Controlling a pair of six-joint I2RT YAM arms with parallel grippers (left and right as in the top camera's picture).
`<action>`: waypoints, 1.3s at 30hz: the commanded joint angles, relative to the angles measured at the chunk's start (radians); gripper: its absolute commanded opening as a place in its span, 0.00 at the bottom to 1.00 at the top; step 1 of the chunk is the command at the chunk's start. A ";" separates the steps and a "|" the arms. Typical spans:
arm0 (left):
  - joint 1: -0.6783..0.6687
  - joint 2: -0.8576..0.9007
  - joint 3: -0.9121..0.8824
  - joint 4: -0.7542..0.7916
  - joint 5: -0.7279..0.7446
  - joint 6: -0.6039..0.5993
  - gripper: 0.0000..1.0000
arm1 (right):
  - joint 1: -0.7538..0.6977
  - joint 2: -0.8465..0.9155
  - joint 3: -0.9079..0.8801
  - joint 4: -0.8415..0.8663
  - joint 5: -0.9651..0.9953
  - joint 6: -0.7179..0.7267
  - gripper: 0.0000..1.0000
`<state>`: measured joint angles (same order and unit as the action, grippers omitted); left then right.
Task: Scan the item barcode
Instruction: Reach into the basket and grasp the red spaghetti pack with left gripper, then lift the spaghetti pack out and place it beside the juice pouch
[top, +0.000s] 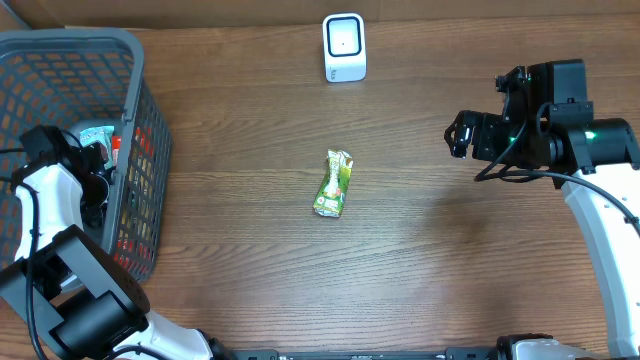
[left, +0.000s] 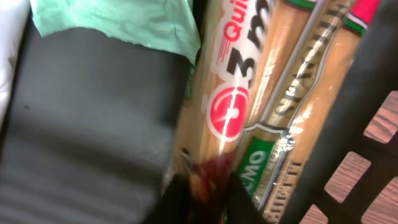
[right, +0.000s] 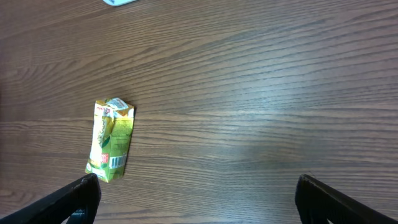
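Note:
My left gripper (top: 97, 163) is down inside the grey basket (top: 150, 120). In the left wrist view its jaws (left: 208, 200) are shut on the red-tinted end of a clear spaghetti packet (left: 230, 93) with red lettering. A second pasta packet (left: 298, 106) with a green label lies beside it against the basket wall. A green snack pouch (top: 334, 184) lies flat mid-table, and its barcode faces up in the right wrist view (right: 111, 146). The white scanner (top: 344, 47) stands at the far edge. My right gripper (top: 461, 135) hovers open over the right side of the table (right: 199, 200), holding nothing.
The basket also holds a mint-green package (left: 124, 22) and something dark grey (left: 87, 124). The basket's mesh wall (left: 373, 124) is close on the right of my left gripper. Bare wooden tabletop (top: 430, 250) lies between the pouch and the right arm.

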<state>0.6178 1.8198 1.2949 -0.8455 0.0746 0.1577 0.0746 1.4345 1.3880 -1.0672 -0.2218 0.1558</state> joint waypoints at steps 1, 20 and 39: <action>0.009 0.024 -0.002 -0.019 0.025 -0.005 0.56 | 0.009 -0.002 0.019 0.004 -0.008 -0.007 1.00; 0.009 0.024 -0.135 0.142 0.080 0.014 0.88 | 0.009 -0.002 0.019 0.010 -0.008 -0.007 1.00; 0.001 0.013 0.000 0.035 0.080 0.014 0.04 | 0.009 -0.002 0.019 0.010 -0.008 -0.007 1.00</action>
<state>0.6285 1.8103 1.2125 -0.7353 0.1513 0.1871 0.0746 1.4345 1.3880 -1.0630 -0.2218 0.1562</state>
